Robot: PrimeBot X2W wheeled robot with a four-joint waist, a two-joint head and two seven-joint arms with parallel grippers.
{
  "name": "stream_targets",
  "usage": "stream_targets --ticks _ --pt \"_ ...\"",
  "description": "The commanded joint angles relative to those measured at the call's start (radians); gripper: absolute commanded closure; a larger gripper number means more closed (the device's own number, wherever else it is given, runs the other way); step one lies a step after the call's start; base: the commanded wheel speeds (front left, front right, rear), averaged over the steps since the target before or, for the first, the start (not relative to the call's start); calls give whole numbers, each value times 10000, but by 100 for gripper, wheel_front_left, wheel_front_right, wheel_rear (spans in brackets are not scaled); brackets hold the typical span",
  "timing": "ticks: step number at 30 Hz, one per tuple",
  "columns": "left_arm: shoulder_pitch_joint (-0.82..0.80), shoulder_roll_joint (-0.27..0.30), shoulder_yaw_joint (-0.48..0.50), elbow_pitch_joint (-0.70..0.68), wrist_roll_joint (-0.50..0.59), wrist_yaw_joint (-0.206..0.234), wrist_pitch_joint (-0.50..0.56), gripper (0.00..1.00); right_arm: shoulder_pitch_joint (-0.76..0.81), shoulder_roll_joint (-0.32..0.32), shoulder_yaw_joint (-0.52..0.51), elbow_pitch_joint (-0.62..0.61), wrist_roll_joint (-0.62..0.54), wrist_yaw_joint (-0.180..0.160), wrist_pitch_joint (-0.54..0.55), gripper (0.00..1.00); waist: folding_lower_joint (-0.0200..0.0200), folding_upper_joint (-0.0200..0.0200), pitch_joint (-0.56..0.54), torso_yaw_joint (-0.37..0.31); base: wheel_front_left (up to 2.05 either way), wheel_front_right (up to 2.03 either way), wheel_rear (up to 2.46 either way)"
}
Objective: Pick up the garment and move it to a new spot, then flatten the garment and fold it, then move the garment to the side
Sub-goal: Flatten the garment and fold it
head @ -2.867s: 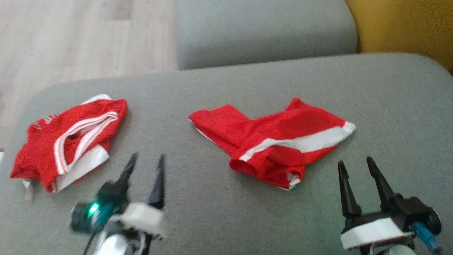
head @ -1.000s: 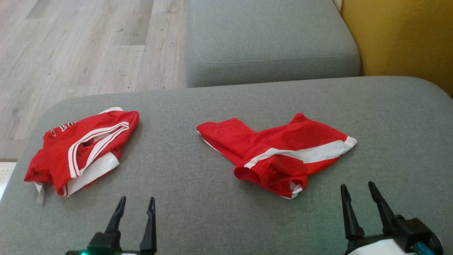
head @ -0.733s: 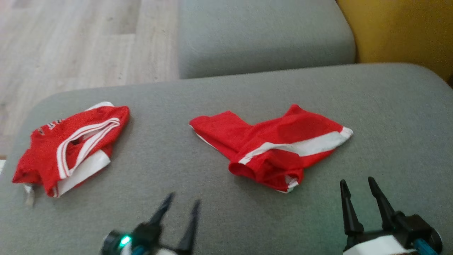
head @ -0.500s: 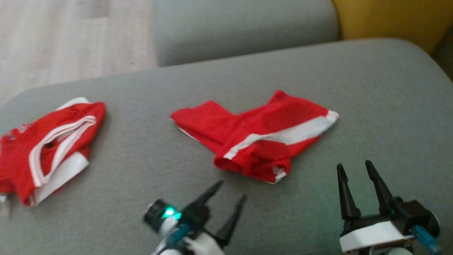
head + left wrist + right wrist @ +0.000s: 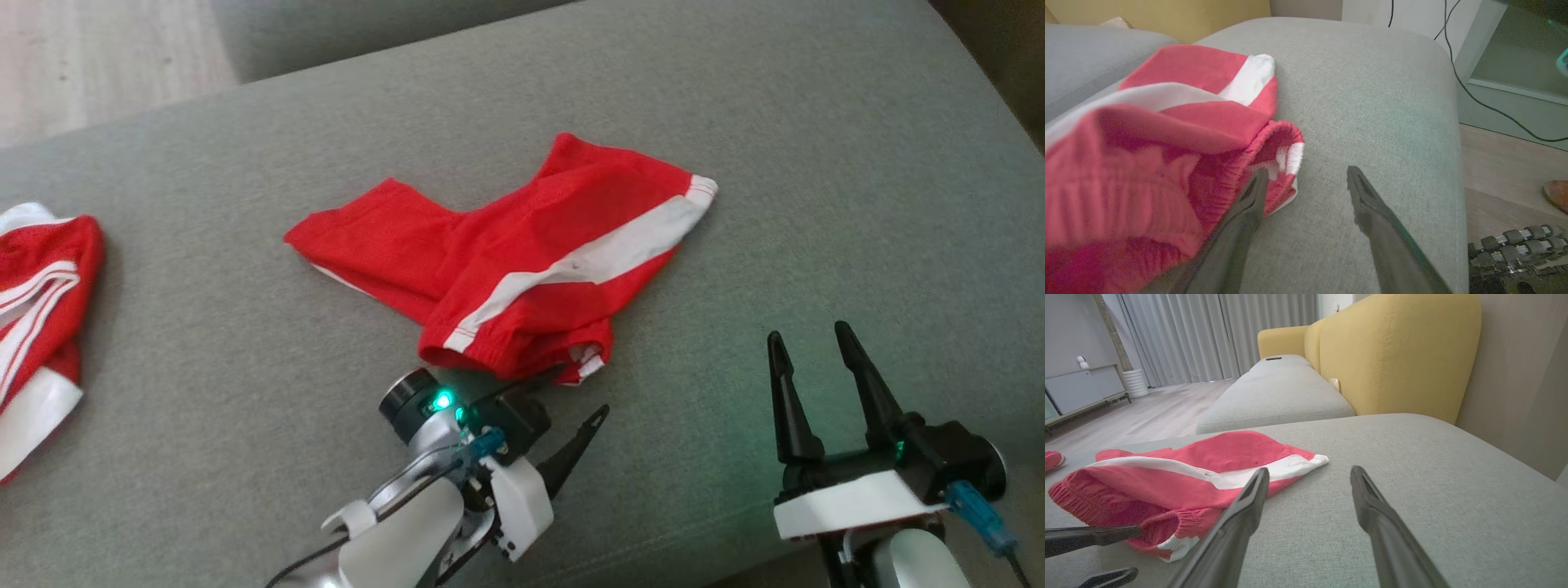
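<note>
Lying crumpled near the middle of the grey sofa cushion (image 5: 816, 163), the garment (image 5: 522, 253), a pair of red shorts with a white side stripe, has its elastic waistband (image 5: 498, 353) turned toward the robot. The left tool (image 5: 581, 392) sits low at that waistband, jaws spread wide and gripping nothing. In the left wrist view one of its fingers (image 5: 1248, 212) is right against the ribbed hem, its tip at or just under the fold, while the other is over bare cushion. The right tool (image 5: 807, 333) hovers above the cushion to the right of the shorts, apart from them, also wide open and empty. A second red garment (image 5: 41, 286) with white trim lies at the cushion's left edge, well apart.
</note>
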Motion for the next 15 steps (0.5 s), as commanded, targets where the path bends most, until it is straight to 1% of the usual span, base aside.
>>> stream_targets --ticks 1,4,9,15 --pt "-572 -37 25 -90 -200 105 -61 0 -369 -58 223 -316 -52 77 -65 0 0 0 104 -150 0 0 0" --pt "-884 -37 -414 308 -433 190 -61 0 -385 -58 221 -321 -40 77 -65 0 0 0 101 -217 0 0 0" --pt "-1261 -37 -863 661 -885 446 -61 0 -463 -58 363 -286 -38 77 -65 0 0 0 130 -385 0 0 0" --pt "-1574 -37 -1146 1039 -1260 695 -61 0 -515 -58 417 -314 -3 77 -65 0 0 0 188 -533 0 0 0"
